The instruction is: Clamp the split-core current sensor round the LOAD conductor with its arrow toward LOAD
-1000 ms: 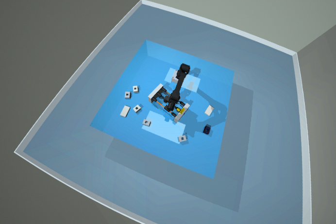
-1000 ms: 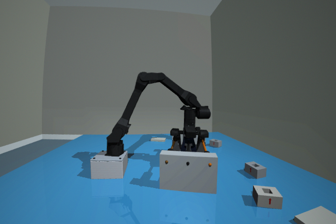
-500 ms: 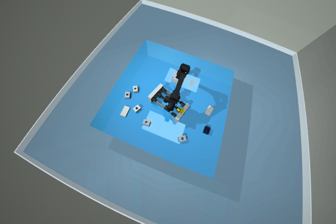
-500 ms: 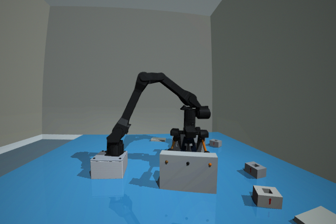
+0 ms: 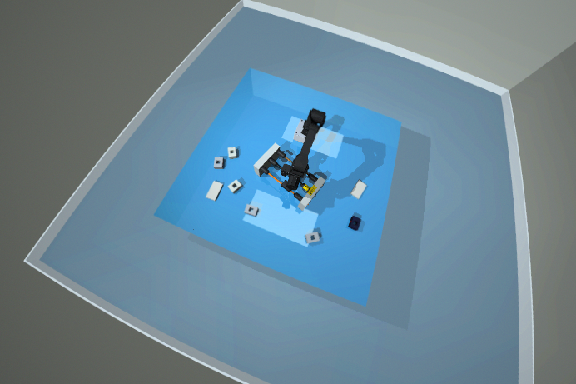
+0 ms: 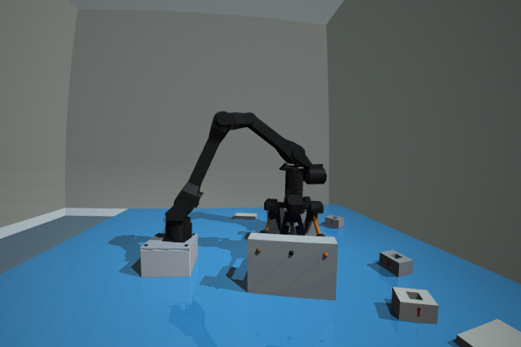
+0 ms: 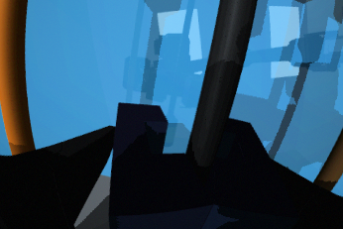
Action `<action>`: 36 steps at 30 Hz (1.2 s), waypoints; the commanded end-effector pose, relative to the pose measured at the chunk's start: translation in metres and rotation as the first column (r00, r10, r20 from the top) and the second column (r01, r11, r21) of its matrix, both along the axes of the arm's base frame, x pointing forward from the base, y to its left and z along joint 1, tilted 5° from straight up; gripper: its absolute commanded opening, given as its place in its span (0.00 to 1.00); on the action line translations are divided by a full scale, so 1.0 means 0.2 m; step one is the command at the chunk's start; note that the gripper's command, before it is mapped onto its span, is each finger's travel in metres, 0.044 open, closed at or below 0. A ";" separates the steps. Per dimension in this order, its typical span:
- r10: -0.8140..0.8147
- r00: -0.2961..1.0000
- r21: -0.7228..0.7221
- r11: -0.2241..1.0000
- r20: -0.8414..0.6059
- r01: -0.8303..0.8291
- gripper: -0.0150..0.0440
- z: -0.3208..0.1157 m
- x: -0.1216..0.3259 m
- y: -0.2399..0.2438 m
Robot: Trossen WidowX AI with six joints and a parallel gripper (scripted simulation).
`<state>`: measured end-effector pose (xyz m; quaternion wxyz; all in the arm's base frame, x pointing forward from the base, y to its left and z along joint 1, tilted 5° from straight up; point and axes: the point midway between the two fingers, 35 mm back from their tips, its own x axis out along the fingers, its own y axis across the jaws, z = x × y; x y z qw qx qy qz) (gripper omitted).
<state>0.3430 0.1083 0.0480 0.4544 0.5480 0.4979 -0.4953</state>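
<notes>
The dark navy split-core sensor [image 7: 140,135] [image 6: 300,225] is between the fingers of my gripper [image 7: 180,145] [image 6: 293,224], which is shut on it. The black middle conductor [image 7: 220,60] [image 6: 290,253] runs down between the sensor's two jaws in the wrist view. The jaw tips stand apart there; whether the latch has caught cannot be told. The sensor's arrow is hidden. A yellow LOAD label [image 5: 312,189] lies on the right end block, beside a yellow band [image 5: 305,187] on the middle conductor. In the top view the arm hides the sensor.
Orange conductors [image 7: 12,60] [image 5: 275,177] flank the middle one. They run between the left end block [image 5: 265,160] [image 6: 290,275] and the right end block [image 5: 303,203]. Several pale blocks with square holes, a dark block [image 5: 354,221] and pale plates [image 5: 214,190] [image 5: 358,189] lie around.
</notes>
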 end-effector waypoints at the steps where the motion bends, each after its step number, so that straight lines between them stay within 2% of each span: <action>1: 0.000 1.000 0.000 1.000 0.001 0.000 0.25 0.00 0.00 0.00; 36: -0.002 1.000 0.000 1.000 0.009 0.002 0.25 0.07 -0.01 -0.01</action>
